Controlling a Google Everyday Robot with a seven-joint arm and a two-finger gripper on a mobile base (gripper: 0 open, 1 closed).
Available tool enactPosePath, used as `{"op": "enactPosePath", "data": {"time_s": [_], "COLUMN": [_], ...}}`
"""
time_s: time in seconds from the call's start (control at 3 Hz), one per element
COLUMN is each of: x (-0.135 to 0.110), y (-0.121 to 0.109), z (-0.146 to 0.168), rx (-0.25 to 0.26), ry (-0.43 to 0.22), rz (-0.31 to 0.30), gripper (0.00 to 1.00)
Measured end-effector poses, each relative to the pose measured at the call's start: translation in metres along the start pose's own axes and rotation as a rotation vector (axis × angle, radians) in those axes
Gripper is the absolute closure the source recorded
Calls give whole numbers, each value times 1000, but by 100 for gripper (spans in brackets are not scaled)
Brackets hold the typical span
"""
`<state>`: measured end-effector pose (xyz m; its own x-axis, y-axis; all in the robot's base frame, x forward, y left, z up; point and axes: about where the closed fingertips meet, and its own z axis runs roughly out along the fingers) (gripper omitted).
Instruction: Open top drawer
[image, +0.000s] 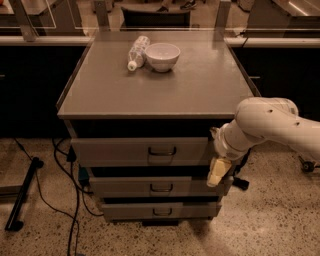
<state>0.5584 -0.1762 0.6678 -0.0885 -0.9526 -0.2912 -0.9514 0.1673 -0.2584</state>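
A grey metal cabinet (200, 95) stands on a speckled floor (270, 225), with three drawer fronts stacked down its face. The top drawer (120, 151) is the widest and tallest of them, sitting just under a dark gap below the cabinet's top, and its small dark loop handle (162, 151) is at the centre of the front. The front looks closed or nearly so, though from this high angle that is hard to judge. Below it lie the middle drawer (125, 187) and the bottom drawer (130, 210), each narrower and with a like handle. The white arm (270, 122) reaches in from the right, and the gripper (217, 176) hangs at the right end of the top drawer's front, pointing down so that its cream-coloured tip overlaps the right end of the middle drawer. It is well to the right of the handle and holds nothing that can be seen; whether it is open or closed cannot be told from here. On the cabinet's top, toward the back, a white bowl (162, 56) stands upright with a clear plastic bottle (137, 51) lying on its side just beside it on the left. Dark cables (62, 197) trail over the floor left of the cabinet, beside a black bar (22, 197) lying at a slant.
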Motion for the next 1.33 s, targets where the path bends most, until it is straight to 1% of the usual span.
{"op": "enactPosePath", "data": {"time_s": [0.33,0.67,1.33], "x": [-1,0,8], "y": [-10,-15,-15], "z": [6,15,28], "rx": [-18,-59,-151], "ry": [16,28,56], "rz": [-10,-12,10], "gripper": [0,0,0]}}
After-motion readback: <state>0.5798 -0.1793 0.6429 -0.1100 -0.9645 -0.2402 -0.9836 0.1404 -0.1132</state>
